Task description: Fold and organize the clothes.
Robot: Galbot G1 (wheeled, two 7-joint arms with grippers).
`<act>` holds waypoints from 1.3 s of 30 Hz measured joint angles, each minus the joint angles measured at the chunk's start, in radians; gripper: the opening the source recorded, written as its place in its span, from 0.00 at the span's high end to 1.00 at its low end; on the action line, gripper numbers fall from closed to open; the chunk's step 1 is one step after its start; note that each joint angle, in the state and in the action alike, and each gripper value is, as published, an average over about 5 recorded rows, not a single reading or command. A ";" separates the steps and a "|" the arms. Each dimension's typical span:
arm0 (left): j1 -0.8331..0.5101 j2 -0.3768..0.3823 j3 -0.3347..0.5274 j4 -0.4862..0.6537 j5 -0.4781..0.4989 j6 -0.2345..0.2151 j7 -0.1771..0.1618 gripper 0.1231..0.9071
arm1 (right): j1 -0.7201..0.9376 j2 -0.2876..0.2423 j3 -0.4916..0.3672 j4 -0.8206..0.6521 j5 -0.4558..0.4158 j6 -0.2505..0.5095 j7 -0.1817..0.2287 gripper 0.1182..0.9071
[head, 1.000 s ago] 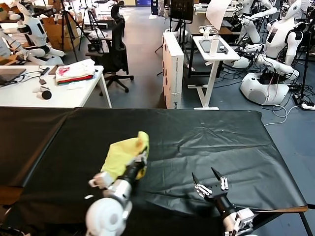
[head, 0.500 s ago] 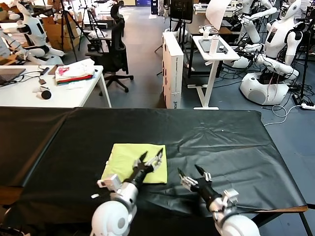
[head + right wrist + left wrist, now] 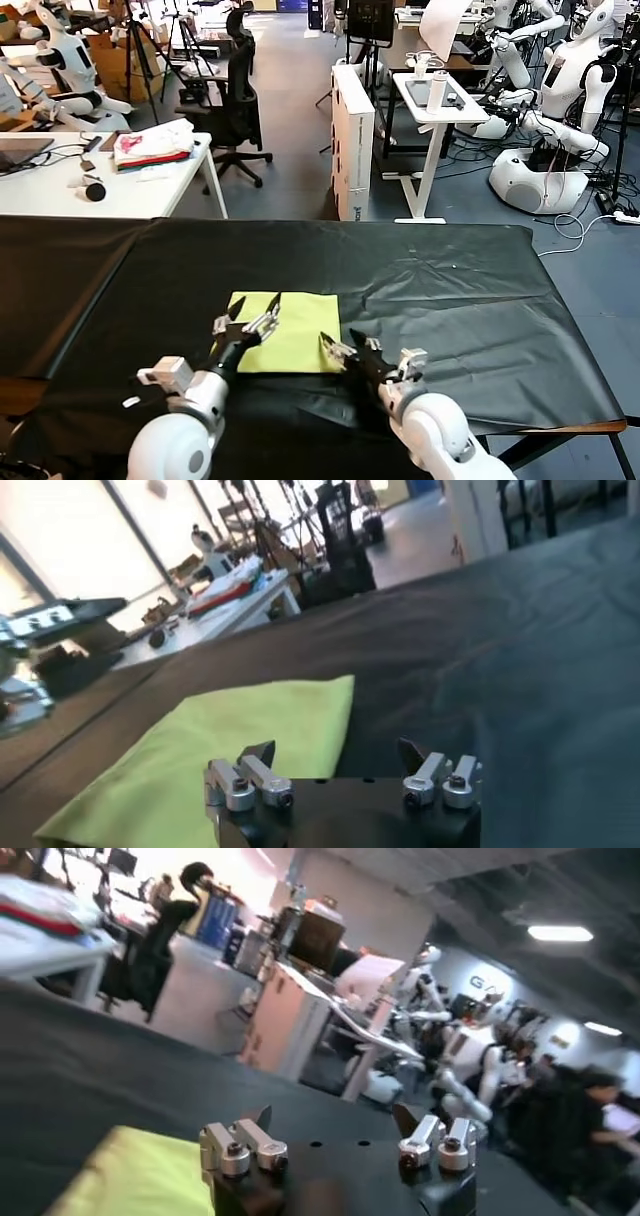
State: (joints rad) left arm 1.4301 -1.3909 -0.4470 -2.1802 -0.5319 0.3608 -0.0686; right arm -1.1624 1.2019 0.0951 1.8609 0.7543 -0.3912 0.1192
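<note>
Where it lies folded, T-shirt [image 3: 288,330] forms a flat lime rectangle.

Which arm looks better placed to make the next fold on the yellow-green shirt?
Probably the right. The right pincer sits low at the near right corner of the folded T-shirt, jaws apart. The left pincer is also open, but raised over the shirt's left part.

Head view — high, facing forward and down over the black-draped table [image 3: 450,290], with the workshop beyond. Left wrist view — low behind the left end effector [image 3: 335,1138], skimming the table toward the room. Right wrist view — equally low behind the right end effector [image 3: 340,765]. All three share the folded lime yellow-green cotton T-shirt [image 3: 290,325] [image 3: 130,1178] [image 3: 220,750].
</note>
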 joint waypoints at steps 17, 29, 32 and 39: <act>0.019 0.045 -0.081 -0.008 -0.009 -0.005 -0.001 0.00 | -0.044 -0.041 0.051 0.048 -0.078 -0.042 0.051 0.94; 0.020 0.063 -0.107 0.004 -0.011 -0.012 0.000 0.00 | -0.106 -0.152 0.171 0.125 -0.135 -0.050 0.006 0.85; 0.019 0.066 -0.111 0.006 -0.011 -0.014 -0.001 0.00 | -0.117 -0.182 0.197 0.134 -0.168 -0.021 -0.027 0.63; 0.027 0.080 -0.114 0.015 0.009 -0.043 -0.001 0.00 | -0.161 -0.258 0.261 0.144 -0.259 0.127 -0.079 0.11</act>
State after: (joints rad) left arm 1.4570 -1.3107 -0.5615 -2.1657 -0.5233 0.3177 -0.0699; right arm -1.3234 0.9441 0.3560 2.0053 0.4950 -0.2647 0.0401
